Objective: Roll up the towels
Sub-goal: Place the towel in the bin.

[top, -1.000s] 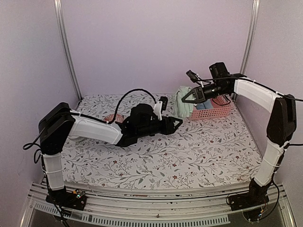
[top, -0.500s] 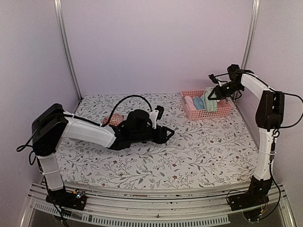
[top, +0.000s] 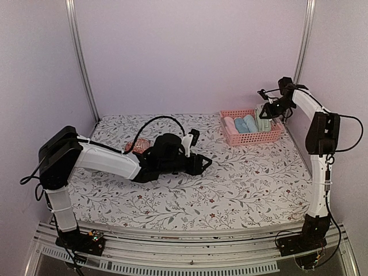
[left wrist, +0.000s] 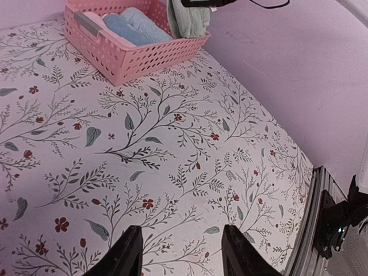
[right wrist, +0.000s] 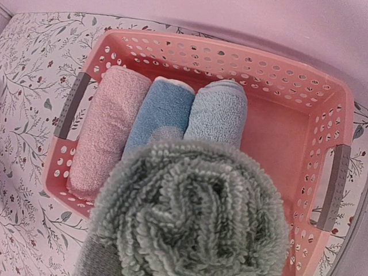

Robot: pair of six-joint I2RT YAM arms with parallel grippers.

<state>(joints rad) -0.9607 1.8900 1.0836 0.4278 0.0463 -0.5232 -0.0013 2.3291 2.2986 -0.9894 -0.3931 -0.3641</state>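
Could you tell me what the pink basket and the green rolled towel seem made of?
The pink basket looks like moulded plastic: smooth matte walls pierced with regular holes. The green towel looks like terry cloth, fibre unclear: looped, fuzzy pile.

Four rolled towels are counted: one pink towel point(right wrist: 109, 126), one deeper blue towel point(right wrist: 161, 112), one paler blue towel point(right wrist: 217, 112) and one sage green towel point(right wrist: 190, 213). One pink basket point(right wrist: 270, 69) is counted. Two end effectors are seen, the left end effector point(left wrist: 182, 233) and the right end effector point(top: 268, 107). One floral surface point(top: 241, 178) is seen.
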